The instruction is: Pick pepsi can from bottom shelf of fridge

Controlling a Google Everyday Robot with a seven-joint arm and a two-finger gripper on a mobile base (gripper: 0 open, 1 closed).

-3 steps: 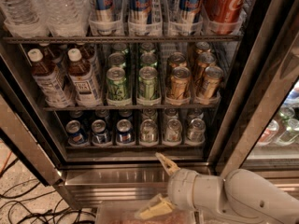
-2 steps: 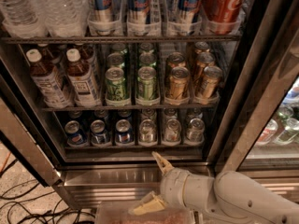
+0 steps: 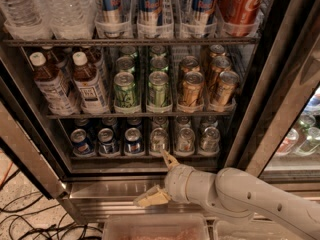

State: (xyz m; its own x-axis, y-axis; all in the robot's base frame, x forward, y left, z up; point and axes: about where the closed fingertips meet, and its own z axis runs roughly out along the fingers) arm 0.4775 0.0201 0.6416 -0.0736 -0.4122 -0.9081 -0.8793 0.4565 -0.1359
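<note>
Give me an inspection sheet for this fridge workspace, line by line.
Surface: bottom shelf, dark wire rack, front row full.
Job's things: three pepsi cans upright at its left; fridge frame steel.
Clutter: silver cans right of them; green cans and gold cans one rack up.
End effector: open, empty, below the shelf's front edge.
Cables: cables loose at lower left.
Surroundings: clear bin beneath the arm.

Bottom shelf (image 3: 145, 158), lower centre of frame, carried 6 lanes of short cans: 3 blue pepsi cans (image 3: 106, 142) in front at left, 3 silver-grey cans (image 3: 185, 140) to their right, more behind. Gripper (image 3: 149, 178) hung just below the shelf's front edge, fingers spread wide.
</note>
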